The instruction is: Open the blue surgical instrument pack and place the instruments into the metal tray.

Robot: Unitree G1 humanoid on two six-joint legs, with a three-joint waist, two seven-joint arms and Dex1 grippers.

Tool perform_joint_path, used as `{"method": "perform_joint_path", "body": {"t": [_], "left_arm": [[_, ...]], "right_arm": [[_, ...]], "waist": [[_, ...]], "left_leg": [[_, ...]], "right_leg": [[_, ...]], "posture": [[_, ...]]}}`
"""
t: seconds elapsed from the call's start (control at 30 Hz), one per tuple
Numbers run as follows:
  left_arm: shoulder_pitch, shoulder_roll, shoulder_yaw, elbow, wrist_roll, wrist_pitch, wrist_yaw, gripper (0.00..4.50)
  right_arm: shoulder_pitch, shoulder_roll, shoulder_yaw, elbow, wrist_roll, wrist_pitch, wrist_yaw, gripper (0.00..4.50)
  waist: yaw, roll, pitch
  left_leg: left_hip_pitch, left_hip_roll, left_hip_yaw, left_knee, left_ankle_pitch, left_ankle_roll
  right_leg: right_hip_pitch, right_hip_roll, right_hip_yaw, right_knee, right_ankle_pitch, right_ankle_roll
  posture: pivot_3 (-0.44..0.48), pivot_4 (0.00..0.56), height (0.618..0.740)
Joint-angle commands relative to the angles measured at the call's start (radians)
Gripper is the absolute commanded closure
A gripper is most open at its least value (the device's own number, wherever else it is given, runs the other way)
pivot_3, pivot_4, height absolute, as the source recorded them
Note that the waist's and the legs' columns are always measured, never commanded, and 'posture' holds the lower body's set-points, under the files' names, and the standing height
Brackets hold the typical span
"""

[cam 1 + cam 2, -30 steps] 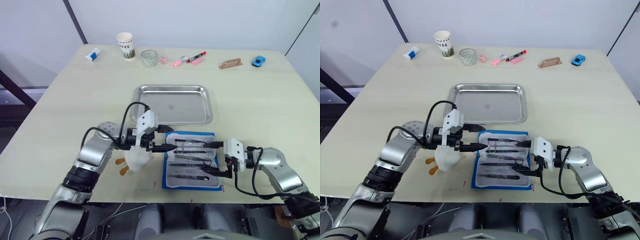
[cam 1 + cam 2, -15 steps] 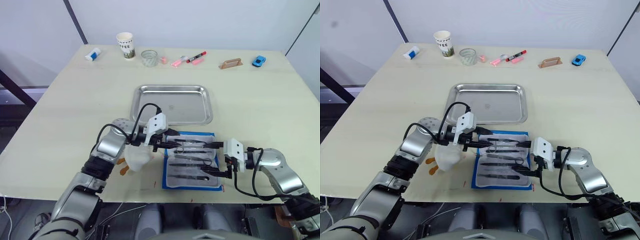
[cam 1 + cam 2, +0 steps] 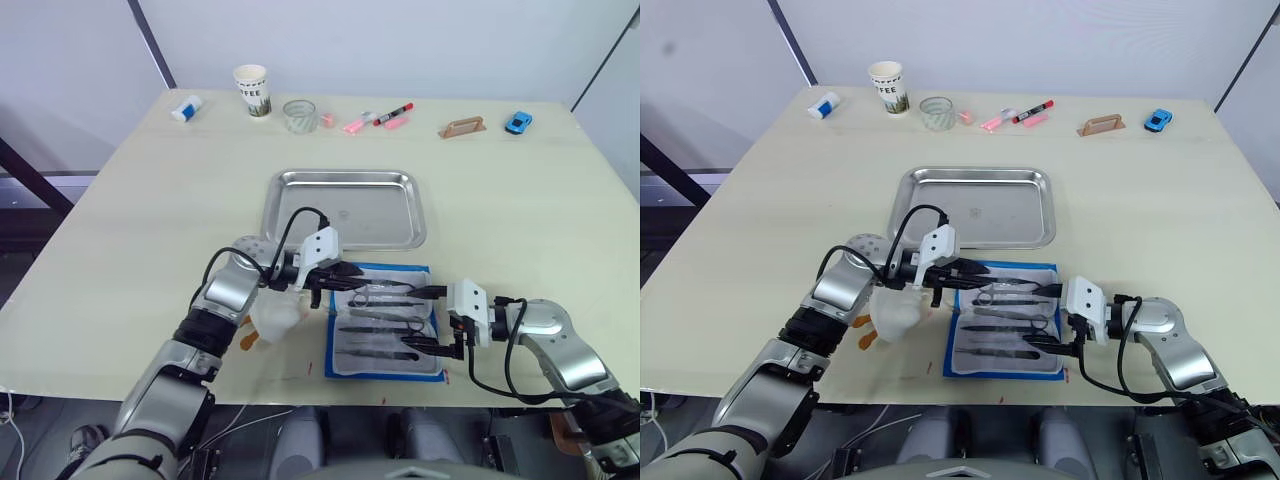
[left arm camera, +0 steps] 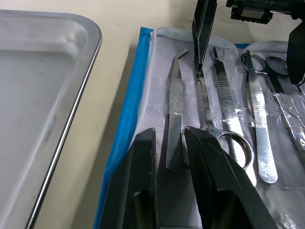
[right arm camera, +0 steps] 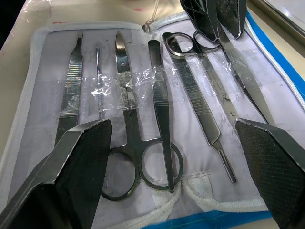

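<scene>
The blue surgical instrument pack (image 3: 338, 352) lies unrolled near the table's front edge, pale lining up. Several silver instruments (image 5: 164, 114) sit in its pockets: scissors, forceps and tweezers. My left gripper (image 3: 347, 272) reaches over the pack's far left corner. In the left wrist view its fingers (image 4: 143, 181) are nearly together around the end of a slim silver forceps (image 4: 175, 119) that lies flat in the lining. My right gripper (image 3: 430, 318) hangs at the pack's right edge, wide open and holding nothing. The metal tray (image 3: 345, 180) sits just beyond the pack with nothing in it.
Along the far edge stand a paper cup (image 3: 251, 90), a glass (image 3: 298, 115), pink and red markers (image 3: 380, 118), a tan holder (image 3: 462, 127), a blue toy car (image 3: 517, 122) and a white-blue item (image 3: 185, 107). A white crumpled thing (image 3: 275, 318) lies left of the pack.
My left gripper has moved right, from beside the pack's left edge to over its far left corner and onto the forceps. The right gripper has stayed put.
</scene>
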Motion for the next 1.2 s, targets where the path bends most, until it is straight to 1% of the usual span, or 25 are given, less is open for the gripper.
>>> {"method": "perform_joint_path", "body": {"t": [0.03, 0.27, 0.47, 0.5, 0.53, 0.57, 0.97, 1.2], "left_arm": [[-0.016, -0.003, -0.001, -0.004, 0.011, -0.027, -0.004, 3.42], [-0.032, -0.014, -0.018, 0.019, 0.054, -0.034, 0.015, 3.42], [-0.036, -0.01, -0.031, 0.024, 0.076, -0.027, -0.007, 3.42], [-0.035, -0.007, -0.035, 0.023, 0.08, -0.028, -0.013, 4.11], [-0.034, -0.007, -0.035, 0.02, 0.079, -0.025, -0.013, 4.23], [-0.033, -0.008, -0.035, 0.017, 0.078, -0.024, -0.014, 4.45], [-0.052, 0.009, -0.025, -0.023, 0.063, 0.022, -0.033, 4.45], [-0.077, 0.036, -0.024, -0.065, 0.047, 0.108, -0.07, 4.45]], "right_arm": [[0.03, -0.019, 0.026, 0.029, -0.049, 0.033, -0.003, 0.0], [0.032, -0.021, 0.024, 0.025, -0.047, 0.038, -0.003, 0.0], [0.033, -0.022, 0.024, 0.023, -0.046, 0.04, -0.003, 0.0], [0.032, -0.022, 0.024, 0.023, -0.045, 0.04, -0.003, 0.0], [0.032, -0.022, 0.024, 0.024, -0.045, 0.04, -0.002, 0.0], [0.031, -0.022, 0.025, 0.025, -0.045, 0.041, -0.002, 0.0], [0.014, -0.015, 0.038, 0.042, -0.054, 0.045, 0.003, 0.0], [0.006, -0.021, 0.06, 0.047, -0.067, 0.068, 0.006, 0.0]], "waist": [[0.0, 0.0, 0.0], [0.001, 0.0, 0.0], [0.0, 0.0, 0.0], [0.0, 0.0, 0.0], [0.001, 0.0, 0.0], [0.001, 0.0, 0.0], [0.0, 0.0, 0.0], [-0.002, 0.0, 0.0]], "left_leg": [[0.0, 0.0, 0.0, 0.0, 0.0, 0.0], [0.0, 0.0, 0.0, 0.0, 0.0, 0.0], [0.0, 0.0, 0.0, 0.0, 0.0, 0.0], [0.0, 0.0, 0.0, 0.0, 0.0, 0.0], [0.0, 0.0, 0.0, 0.0, 0.0, 0.0], [0.0, 0.0, 0.0, 0.0, 0.0, 0.0], [0.0, 0.0, 0.0, 0.0, 0.0, 0.0], [0.0, 0.0, 0.0, 0.0, 0.0, 0.0]], "right_leg": [[0.0, 0.0, 0.0, 0.0, 0.0, 0.0], [0.0, 0.0, 0.0, 0.0, 0.0, 0.0], [0.0, 0.0, 0.0, 0.0, 0.0, 0.0], [0.0, 0.0, 0.0, 0.0, 0.0, 0.0], [0.0, 0.0, 0.0, 0.0, 0.0, 0.0], [0.0, 0.0, 0.0, 0.0, 0.0, 0.0], [0.0, 0.0, 0.0, 0.0, 0.0, 0.0], [0.0, 0.0, 0.0, 0.0, 0.0, 0.0]], "posture": [[0.0, 0.15, 0.74], [0.0, 0.15, 0.74], [0.0, 0.15, 0.74], [0.0, 0.15, 0.74], [0.0, 0.15, 0.74], [0.0, 0.15, 0.74], [0.0, 0.15, 0.74], [0.0, 0.15, 0.74]]}}
